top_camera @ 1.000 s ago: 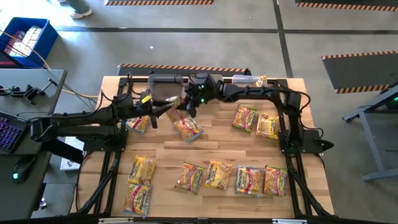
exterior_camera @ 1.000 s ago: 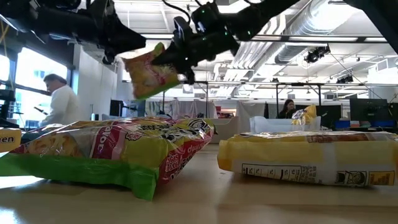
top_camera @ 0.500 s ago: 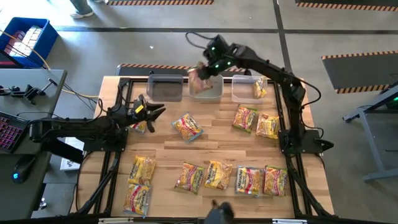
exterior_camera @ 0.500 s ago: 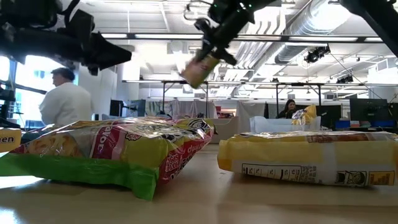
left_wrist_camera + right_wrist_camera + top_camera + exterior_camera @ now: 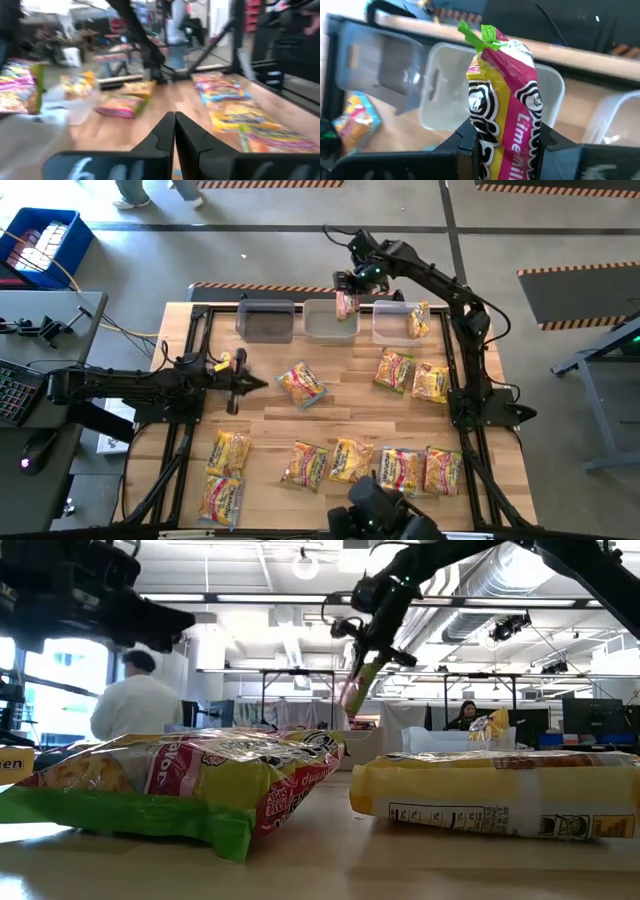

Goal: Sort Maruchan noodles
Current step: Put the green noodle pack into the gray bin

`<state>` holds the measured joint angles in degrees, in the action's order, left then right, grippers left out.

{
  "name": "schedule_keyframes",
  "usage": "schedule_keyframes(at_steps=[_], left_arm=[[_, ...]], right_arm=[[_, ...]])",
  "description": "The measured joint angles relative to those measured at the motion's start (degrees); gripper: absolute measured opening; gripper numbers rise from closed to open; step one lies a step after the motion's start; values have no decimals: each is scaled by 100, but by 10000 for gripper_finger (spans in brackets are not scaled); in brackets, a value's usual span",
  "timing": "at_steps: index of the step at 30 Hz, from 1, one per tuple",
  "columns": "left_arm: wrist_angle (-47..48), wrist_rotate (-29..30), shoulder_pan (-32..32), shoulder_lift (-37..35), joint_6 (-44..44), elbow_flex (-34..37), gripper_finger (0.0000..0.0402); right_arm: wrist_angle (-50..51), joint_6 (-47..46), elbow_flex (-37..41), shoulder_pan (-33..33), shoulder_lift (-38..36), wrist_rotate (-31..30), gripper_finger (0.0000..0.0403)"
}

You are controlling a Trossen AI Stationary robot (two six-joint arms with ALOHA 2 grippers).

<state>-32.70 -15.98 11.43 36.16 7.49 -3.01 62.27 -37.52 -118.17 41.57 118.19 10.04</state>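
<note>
My right gripper [image 5: 347, 288] is shut on a yellow, pink and green noodle packet [image 5: 502, 95] and holds it over the middle clear bin [image 5: 322, 328] at the table's far edge. The low view shows the packet [image 5: 358, 690] hanging below the fingers. Several more noodle packets lie flat on the table: one in the middle [image 5: 300, 383], two at the right [image 5: 393, 368], and a row along the near side [image 5: 351, 462]. Another packet [image 5: 417, 320] leans in the right bin [image 5: 388, 328]. My left gripper [image 5: 243, 384] is shut and empty at the table's left. My right gripper pinches the packet between its two fingers at the end nearest the wrist [image 5: 495, 135], one finger [image 5: 467, 142] on each side. The fingers come from above, slanting down. The packet hangs clear over the middle bin, its green crimped end [image 5: 477, 32] farthest from the fingers.
A third, darker bin [image 5: 265, 320] stands left of the middle one. One packet [image 5: 222, 364] lies beside my left arm. Bare wood shows in the table's middle. A dark object [image 5: 385, 515] is at the near edge. A person [image 5: 140, 700] stands in the room beyond.
My right gripper has carried the packet from beside my left gripper toward the table's far edge and right, over the middle bin, turning so the packet hangs down. My left gripper has sunk and moved toward the table's near edge and has shut on nothing.
</note>
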Motion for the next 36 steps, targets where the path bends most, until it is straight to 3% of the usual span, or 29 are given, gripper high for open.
schedule_keyframes(at_steps=[10,36], left_arm=[[-11,-1,-211,29,-73,0,1],[-16,15,-246,28,-60,0,0]], right_arm=[[580,-61,7,46,366,-95,67],[293,169,7,72,1045,-291,84]])
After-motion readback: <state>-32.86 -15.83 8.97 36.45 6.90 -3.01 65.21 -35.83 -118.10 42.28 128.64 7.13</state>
